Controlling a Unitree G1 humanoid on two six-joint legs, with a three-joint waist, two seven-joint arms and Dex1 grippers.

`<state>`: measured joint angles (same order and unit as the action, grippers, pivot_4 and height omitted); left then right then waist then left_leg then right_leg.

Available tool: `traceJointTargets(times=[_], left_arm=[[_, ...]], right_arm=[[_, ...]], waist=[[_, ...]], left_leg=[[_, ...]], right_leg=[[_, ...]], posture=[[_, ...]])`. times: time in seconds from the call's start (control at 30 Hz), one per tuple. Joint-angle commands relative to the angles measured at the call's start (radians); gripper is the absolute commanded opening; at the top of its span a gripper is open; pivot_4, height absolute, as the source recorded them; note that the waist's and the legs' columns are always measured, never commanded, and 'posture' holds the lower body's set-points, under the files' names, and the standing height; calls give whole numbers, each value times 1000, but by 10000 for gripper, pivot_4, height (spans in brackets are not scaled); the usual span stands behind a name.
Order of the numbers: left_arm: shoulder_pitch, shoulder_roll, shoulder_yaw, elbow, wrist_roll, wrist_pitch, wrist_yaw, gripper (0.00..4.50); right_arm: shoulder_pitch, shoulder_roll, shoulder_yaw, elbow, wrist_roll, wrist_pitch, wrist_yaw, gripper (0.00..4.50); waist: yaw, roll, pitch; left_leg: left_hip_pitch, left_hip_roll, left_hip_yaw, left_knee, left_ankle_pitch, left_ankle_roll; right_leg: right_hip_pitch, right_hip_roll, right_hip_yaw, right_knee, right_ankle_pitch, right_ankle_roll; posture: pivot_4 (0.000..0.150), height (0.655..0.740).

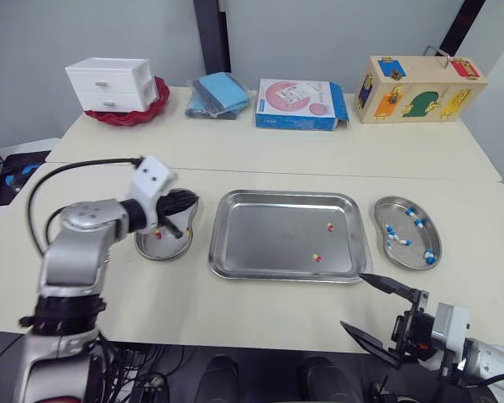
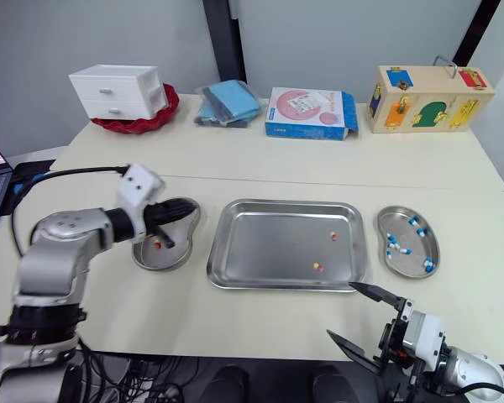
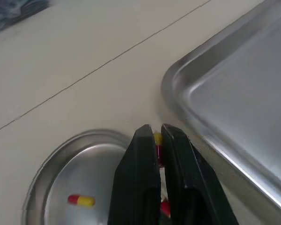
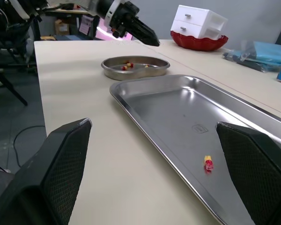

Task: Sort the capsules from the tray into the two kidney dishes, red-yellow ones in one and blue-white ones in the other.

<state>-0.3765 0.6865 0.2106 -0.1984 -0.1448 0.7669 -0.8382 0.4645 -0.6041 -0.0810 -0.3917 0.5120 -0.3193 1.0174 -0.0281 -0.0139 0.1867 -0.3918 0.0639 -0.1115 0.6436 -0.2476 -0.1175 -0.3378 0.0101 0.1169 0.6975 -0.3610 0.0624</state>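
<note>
Steel tray (image 1: 269,235), lying flat, has two red-yellow capsules loose in its right half: rear capsule (image 1: 330,227) and near capsule (image 1: 317,258). The left kidney dish (image 1: 172,256), just left of the tray, holds red-yellow capsules (image 3: 81,200). A held capsule (image 3: 157,140) is pinched in the left gripper (image 3: 154,129) over the dish's tray-side rim. The right kidney dish (image 1: 391,208), just right of the tray, holds blue-white capsules (image 1: 395,239), roughly six (count uncertain).

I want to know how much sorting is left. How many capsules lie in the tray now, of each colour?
Red-yellow capsules in the tray: 2
Blue-white capsules in the tray: 0 (they lie in the right kidney dish)
Total in the tray: 2
</note>
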Motion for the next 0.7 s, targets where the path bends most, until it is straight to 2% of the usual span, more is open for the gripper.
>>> traceJointTargets(times=[0.03, 0.3, 0.7], left_arm=[[84, 15, 96, -75, -11, 7, 73, 1371], [130, -2, 116, -93, -42, 12, 178, 1371], [134, 15, 97, -83, -89, 29, 207, 1371]], right_arm=[[-30, -11, -17, 9, 57, 0, 54, 45000], [-89, -6, -19, 51, 63, 24, 97, 45000], [-89, 9, -30, 32, 63, 46, 87, 45000]], waist=[[-1, 0, 0], [2, -1, 0], [-1, -1, 0]], left_leg=[[0, 0, 0, 0, 0, 0], [2, 0, 0, 0, 0, 0], [2, 0, 0, 0, 0, 0]], right_leg=[[0, 0, 0, 0, 0, 0], [1, 0, 0, 0, 0, 0], [1, 0, 0, 0, 0, 0]], posture=[[1500, 7400], [1500, 7400], [1500, 7400]])
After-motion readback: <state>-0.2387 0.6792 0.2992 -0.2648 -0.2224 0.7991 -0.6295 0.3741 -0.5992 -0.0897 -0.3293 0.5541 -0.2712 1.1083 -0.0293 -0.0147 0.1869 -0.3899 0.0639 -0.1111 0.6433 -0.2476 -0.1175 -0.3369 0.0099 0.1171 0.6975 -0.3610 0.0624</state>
